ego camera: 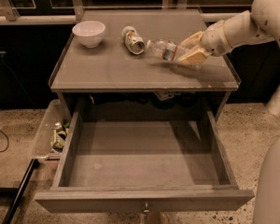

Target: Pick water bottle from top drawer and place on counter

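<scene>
The water bottle point(167, 50) is a clear crinkled bottle with a red-and-blue label, held sideways with its cap end pointing left. My gripper point(190, 50) is shut on its base end, just over the right part of the counter point(112, 69). The arm comes in from the upper right. The top drawer point(144, 162) stands pulled wide open below the counter, and its inside is bare. Its small knob point(144, 209) shows on the front panel.
A white bowl point(89, 33) stands at the counter's back left. A green-and-white can point(133, 39) lies on its side just left of the bottle's cap. A clear plastic bin point(53, 132) with scraps sits left of the drawer. The robot's white body point(273, 181) fills the lower right.
</scene>
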Available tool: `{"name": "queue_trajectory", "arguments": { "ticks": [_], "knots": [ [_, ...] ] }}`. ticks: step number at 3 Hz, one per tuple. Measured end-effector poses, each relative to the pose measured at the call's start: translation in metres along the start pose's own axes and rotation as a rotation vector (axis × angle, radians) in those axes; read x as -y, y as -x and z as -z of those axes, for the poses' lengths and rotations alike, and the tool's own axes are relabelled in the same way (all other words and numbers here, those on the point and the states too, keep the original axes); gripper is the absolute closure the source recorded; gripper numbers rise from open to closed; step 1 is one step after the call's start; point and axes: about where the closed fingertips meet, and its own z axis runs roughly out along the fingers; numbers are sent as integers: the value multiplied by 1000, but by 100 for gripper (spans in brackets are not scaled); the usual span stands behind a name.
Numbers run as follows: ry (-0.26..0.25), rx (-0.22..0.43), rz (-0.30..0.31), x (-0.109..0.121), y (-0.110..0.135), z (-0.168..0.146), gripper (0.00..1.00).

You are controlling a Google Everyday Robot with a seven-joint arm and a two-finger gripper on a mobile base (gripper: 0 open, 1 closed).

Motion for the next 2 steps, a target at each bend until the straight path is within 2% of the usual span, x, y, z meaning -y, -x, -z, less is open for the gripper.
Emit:
{"name": "queue_trajectory", "arguments": {
  "ticks": [1, 2],
  "knots": [
    [37, -41, -21, -5, -12, -20, 100],
    [37, -41, -21, -5, -12, -20, 81]
  ]
}}
